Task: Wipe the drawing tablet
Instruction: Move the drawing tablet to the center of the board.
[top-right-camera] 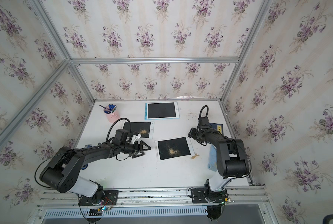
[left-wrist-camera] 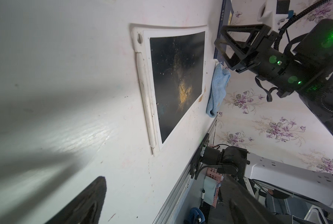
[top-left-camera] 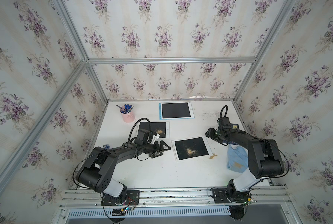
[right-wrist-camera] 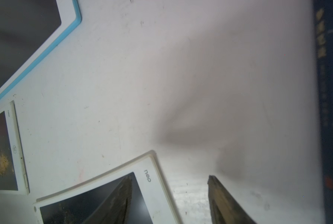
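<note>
The left gripper [top-left-camera: 164,150] is hovering over the white table [top-left-camera: 152,174] with its fingers spread wide and nothing between them, just beside the left edge of the drawing tablet [top-left-camera: 191,148]. The right gripper [right-wrist-camera: 169,182] is hanging by the tablet's far right corner, jaws apart and empty. In the right wrist view one finger is overlapping the screen and the other is lying over bare table; whether either is touching, I cannot tell.

The white-framed tablet is lying flat and slightly skewed near the middle of the table. Tan powder is spreading across its black screen. Small grey lettering on its frame [right-wrist-camera: 147,175] is looking like "deli". A white stylus [left-wrist-camera: 146,97] is sitting in the slot along its left edge. A small powder heap [top-left-camera: 213,155] is lying on the table just off its near right corner.

A crumpled blue cloth [top-left-camera: 236,159], stained tan, is lying by the right edge, partly under the right arm. Farther along that edge a dark blue book [top-right-camera: 217,128] is showing a yellow label with characters too small to read. A second white tablet [top-left-camera: 154,130], also dusted, is lying towards the far left, partly hidden by the left wrist. A blue-framed tablet [top-left-camera: 176,110] with a clean screen is sitting near the far edge. A pink pen cup [top-left-camera: 127,115] is standing by the far left corner.
</note>
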{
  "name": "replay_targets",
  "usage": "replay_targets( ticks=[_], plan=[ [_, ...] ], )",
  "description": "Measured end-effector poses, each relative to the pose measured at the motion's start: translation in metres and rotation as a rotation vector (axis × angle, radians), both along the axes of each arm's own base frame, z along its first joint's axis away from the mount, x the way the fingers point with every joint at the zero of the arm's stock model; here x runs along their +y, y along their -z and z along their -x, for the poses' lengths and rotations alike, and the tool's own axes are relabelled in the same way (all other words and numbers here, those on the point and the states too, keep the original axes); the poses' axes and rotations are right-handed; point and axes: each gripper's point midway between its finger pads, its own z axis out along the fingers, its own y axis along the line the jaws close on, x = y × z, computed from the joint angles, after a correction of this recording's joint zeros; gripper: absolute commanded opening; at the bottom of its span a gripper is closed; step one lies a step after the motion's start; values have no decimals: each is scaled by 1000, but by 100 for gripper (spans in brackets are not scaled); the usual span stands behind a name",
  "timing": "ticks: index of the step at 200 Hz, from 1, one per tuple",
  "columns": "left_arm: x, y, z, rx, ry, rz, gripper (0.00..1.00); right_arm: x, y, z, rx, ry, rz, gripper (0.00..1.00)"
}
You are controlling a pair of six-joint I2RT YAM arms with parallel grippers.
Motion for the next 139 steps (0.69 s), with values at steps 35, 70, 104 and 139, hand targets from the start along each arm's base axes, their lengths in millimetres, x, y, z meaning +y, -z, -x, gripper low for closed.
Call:
replay_targets(
  ticks=[35, 70, 104, 139],
  plan=[
    [-1, -3, -2, -9, 4, 0, 94, 9, 7, 16, -4, -18, -61, 62],
    [2, -15, -7, -69, 12, -21, 95, 39, 8, 26, -44, -108, -106, 61],
    [8, -4, -4, -40, 11, -52, 94, 78, 7, 40, -50, -224, -135, 61],
    [15, 1, 4, -40, 8, -76, 94, 104, 7, 60, -41, -292, -149, 61]
  ],
)
